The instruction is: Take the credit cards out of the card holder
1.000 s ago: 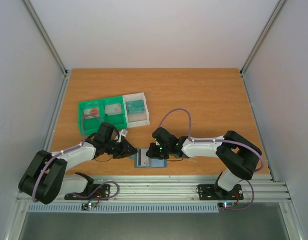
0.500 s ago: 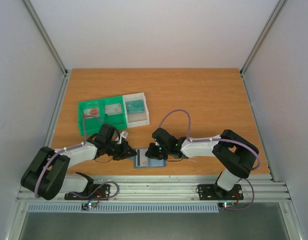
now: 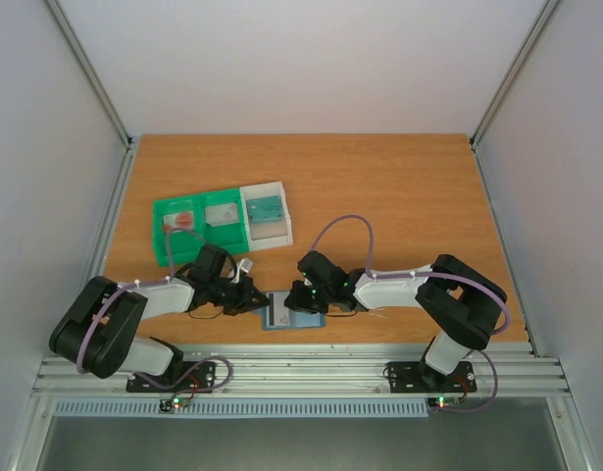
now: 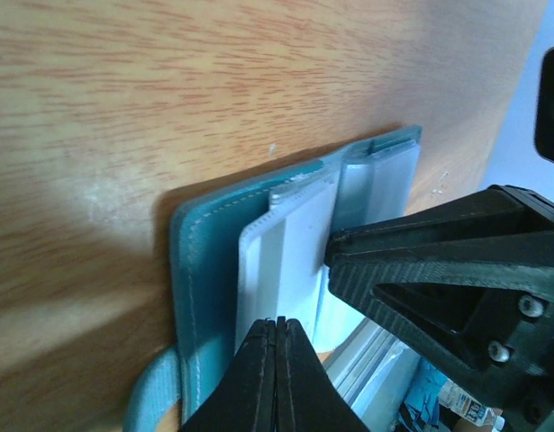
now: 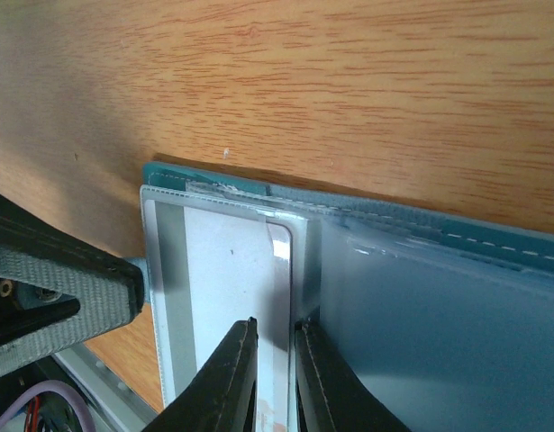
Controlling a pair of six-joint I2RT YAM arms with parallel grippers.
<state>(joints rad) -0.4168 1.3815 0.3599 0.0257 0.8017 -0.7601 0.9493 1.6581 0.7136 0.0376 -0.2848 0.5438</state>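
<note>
One card holder (image 3: 303,323) lies open and flat at the near edge of the table (image 3: 399,186), with two grippers meeting over it.
Its long axis runs left to right; one pale card (image 5: 224,270) sits in its left panel, long side near to far. The left gripper (image 4: 277,328) has its fingers pressed together at that card's edge. The right gripper (image 5: 277,331) leaves a thin gap over the card's inner edge; I cannot tell whether it is pinching anything. Farther left, one green tray (image 3: 164,211) stands beside one white bin (image 3: 286,224) with one teal item (image 3: 266,208) in it.
</note>
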